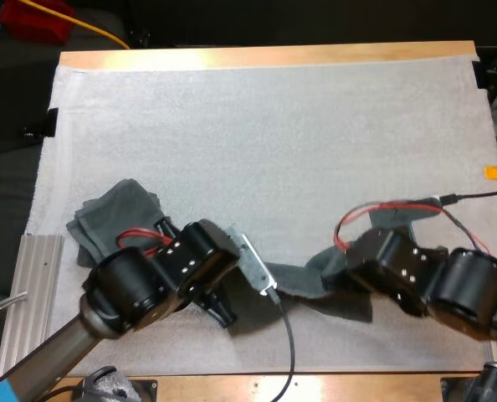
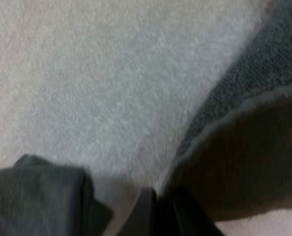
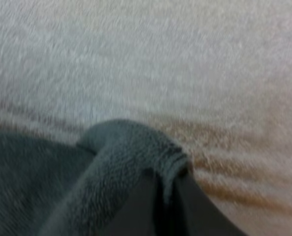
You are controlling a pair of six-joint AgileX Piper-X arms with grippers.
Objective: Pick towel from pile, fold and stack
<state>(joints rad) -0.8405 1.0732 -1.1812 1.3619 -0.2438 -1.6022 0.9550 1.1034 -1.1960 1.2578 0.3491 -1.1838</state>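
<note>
A dark grey-green towel (image 1: 303, 283) hangs in the air over the mat's front between my two grippers. My left gripper (image 1: 224, 315) is at its left end, and in the left wrist view its fingers (image 2: 144, 212) are shut on the towel's edge (image 2: 244, 162). My right gripper (image 1: 330, 266) holds the right end, where its fingers (image 3: 136, 206) pinch a rolled fold of the towel (image 3: 131, 142). A pile of the same towels (image 1: 115, 211) sits folded on the mat's left side, partly behind my left arm; a bit of it (image 2: 33, 196) shows beside the left fingers.
The white mat (image 1: 265, 142) spreads wide and bare beyond both arms. A ribbed metal plate (image 1: 31, 289) lies off the mat's front left corner. The wooden table edge (image 1: 315, 387) runs close in front of the towel.
</note>
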